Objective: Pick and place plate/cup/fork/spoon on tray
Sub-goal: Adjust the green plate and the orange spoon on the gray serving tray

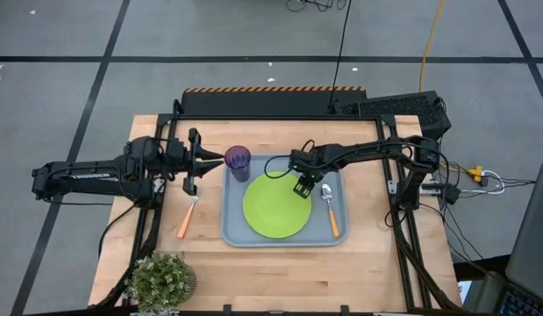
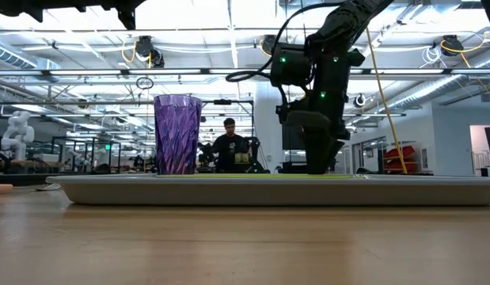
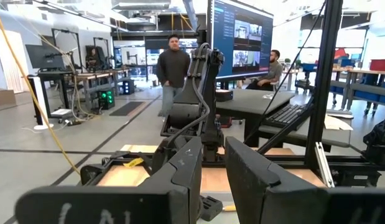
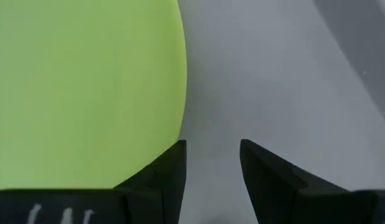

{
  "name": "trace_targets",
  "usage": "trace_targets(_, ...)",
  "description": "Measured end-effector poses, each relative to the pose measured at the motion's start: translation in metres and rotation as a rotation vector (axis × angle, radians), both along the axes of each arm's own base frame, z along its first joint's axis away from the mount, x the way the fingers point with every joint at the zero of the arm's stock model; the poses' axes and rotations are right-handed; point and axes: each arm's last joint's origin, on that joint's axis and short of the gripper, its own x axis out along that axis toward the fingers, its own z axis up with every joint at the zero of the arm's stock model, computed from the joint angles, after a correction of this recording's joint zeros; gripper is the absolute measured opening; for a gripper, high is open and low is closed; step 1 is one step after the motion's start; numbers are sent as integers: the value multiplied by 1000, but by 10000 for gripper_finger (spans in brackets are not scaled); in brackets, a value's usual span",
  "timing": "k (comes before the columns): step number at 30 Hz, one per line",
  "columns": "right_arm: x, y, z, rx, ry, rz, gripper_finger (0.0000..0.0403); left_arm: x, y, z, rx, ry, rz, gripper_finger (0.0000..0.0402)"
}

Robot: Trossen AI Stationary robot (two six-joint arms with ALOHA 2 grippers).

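Observation:
The grey-blue tray [image 1: 334, 167] lies at the table's middle. On it lies the lime-green plate [image 1: 273, 211]. The purple cup [image 1: 238, 161] stands upright in the tray's far left corner [image 2: 177, 133]. The spoon [image 1: 330, 211] lies on the tray's right side. The fork [image 1: 187, 219] lies on the table left of the tray. My right gripper [image 4: 213, 149] points down, open, low over the tray floor at the plate's far right rim [image 4: 180, 81], with nothing between its fingers. My left gripper [image 3: 212, 158] hangs raised just left of the cup, pointing level at it, open a little. My right gripper comes from above, one finger [image 4: 167, 165] at the plate's rim and the other over the bare tray floor. I cannot tell whether the fingertips touch the plate or the tray.
A small potted plant [image 1: 161, 279] stands at the table's near left corner. A black box [image 1: 403, 107] sits beyond the far right corner. Bare wood lies in front of the tray. People stand and sit in the room beyond the table.

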Motion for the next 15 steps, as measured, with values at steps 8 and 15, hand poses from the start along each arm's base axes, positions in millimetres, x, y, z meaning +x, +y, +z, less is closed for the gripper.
trace_targets(8,3,-2,1,-68,-22,9,144,0,0,0,0,0,0,74)
trace_targets(15,-6,-1,6,-52,33,-11,144,0,0,0,1,2,0,74)
